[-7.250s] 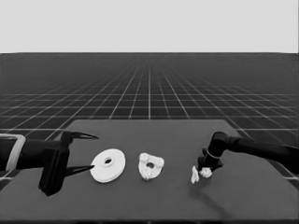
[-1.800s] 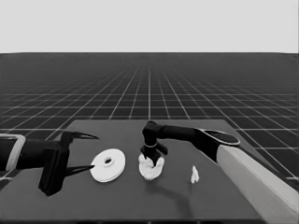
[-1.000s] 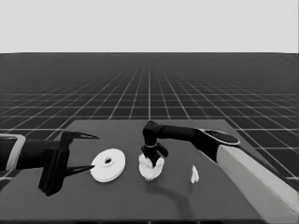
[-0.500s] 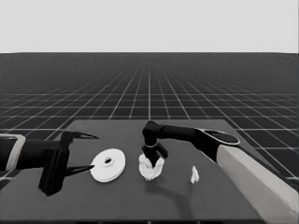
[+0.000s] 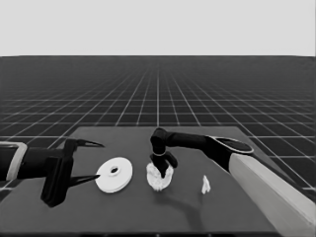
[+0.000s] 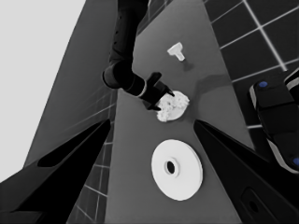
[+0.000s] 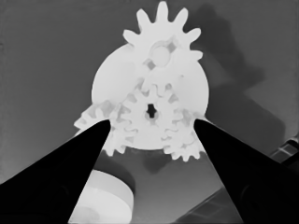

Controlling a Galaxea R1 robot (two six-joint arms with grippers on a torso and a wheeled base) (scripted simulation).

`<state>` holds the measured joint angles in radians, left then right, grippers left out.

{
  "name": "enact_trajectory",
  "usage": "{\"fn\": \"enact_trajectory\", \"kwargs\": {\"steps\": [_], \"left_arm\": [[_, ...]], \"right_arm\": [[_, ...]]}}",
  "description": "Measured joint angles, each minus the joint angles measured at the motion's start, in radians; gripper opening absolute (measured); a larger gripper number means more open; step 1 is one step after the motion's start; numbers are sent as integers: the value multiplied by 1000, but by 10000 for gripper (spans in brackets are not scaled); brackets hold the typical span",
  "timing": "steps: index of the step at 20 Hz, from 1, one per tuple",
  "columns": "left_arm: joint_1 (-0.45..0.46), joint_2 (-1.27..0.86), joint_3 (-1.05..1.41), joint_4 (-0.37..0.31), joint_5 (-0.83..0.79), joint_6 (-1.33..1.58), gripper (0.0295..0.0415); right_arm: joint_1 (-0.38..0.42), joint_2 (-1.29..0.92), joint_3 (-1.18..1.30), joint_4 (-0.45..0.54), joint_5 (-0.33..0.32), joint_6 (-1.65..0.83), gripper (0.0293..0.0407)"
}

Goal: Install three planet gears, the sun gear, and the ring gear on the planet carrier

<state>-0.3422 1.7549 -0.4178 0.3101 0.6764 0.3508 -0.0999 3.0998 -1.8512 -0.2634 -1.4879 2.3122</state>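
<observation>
The smaller round part, the planet carrier, lies mid-table. In the right wrist view three planet gears sit around its rim, with a fourth toothed gear meshed at the centre. My right gripper hovers right over it, open, one finger on each side of the centre gear and apart from it. The larger round part, the ring gear, lies flat to the left, bare. My left gripper waits open at the table's left end, beside the larger part and holding nothing.
A thin white piece stands right of the smaller round part. The right arm's pale grey part fills the lower right corner. Dark machinery with blue lights shows past the table's edge in the left wrist view.
The right gripper has come from the table's right side, by the thin white piece, to above the smaller round part. Over the last second it has hardly moved. The left arm stayed parked.
</observation>
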Motion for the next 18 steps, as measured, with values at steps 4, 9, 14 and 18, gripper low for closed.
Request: {"fn": "enact_trajectory", "kwargs": {"steps": [4, 9, 14, 18], "left_arm": [[0, 0, 0, 0, 0, 0, 385], [0, 0, 0, 0, 0, 0, 385], [0, 0, 0, 0, 0, 0, 385], [0, 0, 0, 0, 0, 0, 385]], "right_arm": [[85, -14, 59, 66, -40, -640, 391], [131, -19, 75, 107, -44, -977, 385], [-111, -720, 917, -244, 186, -1642, 394], [-241, -1274, 1399, -411, 293, -1954, 385]]}}
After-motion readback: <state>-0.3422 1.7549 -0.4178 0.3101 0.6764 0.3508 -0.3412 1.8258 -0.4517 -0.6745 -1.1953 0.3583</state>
